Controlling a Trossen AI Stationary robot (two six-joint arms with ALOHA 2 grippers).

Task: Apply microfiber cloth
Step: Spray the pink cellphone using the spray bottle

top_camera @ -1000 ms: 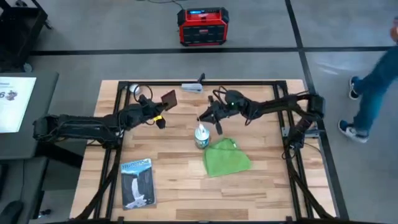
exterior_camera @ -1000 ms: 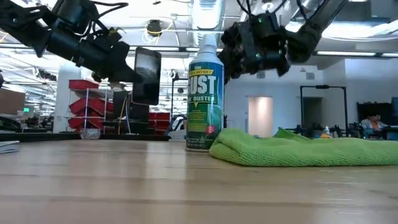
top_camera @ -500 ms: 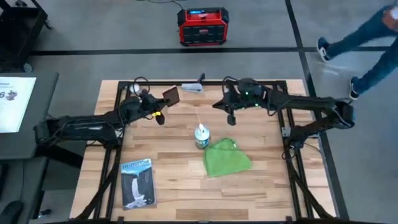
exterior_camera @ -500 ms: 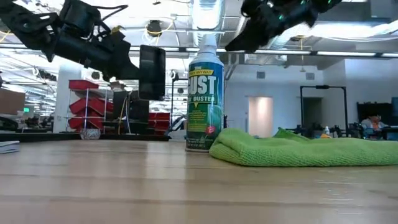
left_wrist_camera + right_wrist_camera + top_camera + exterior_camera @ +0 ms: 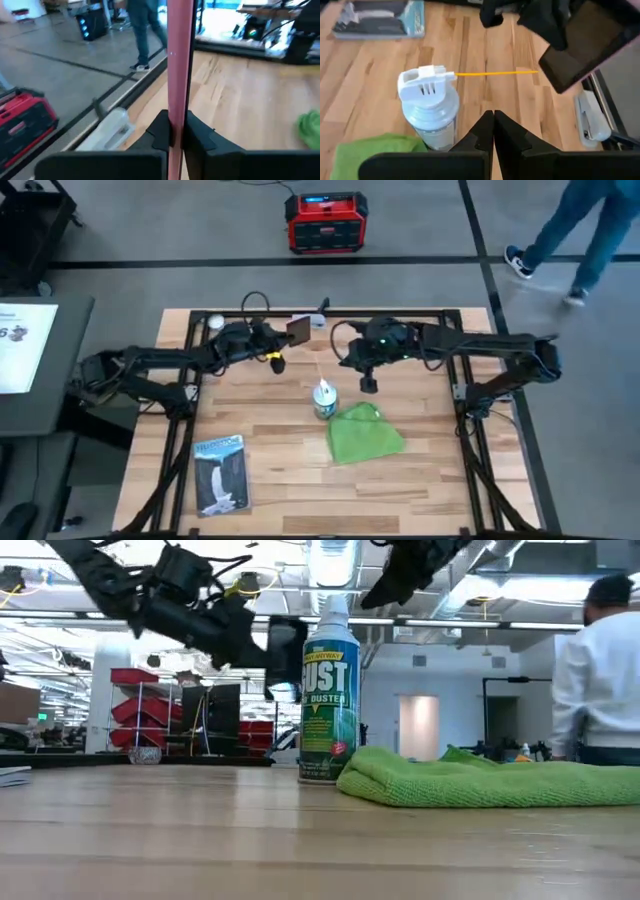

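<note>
High view: the left gripper (image 5: 290, 336) has been carried toward table centre, clamped on one phone (image 5: 298, 330). The right gripper (image 5: 367, 383), closed and empty, has been brought nearer the one cloth (image 5: 365, 433), untouched beside one can (image 5: 323, 398); pickup is pending.

Low view: one cloth (image 5: 480, 780), one can (image 5: 329, 700).

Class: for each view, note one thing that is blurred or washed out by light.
High view: the walking person is motion-smeared. Low view: bright ceiling lights bleach the top of the spray can. Left wrist view: the pink phone and the room behind are soft.
</note>
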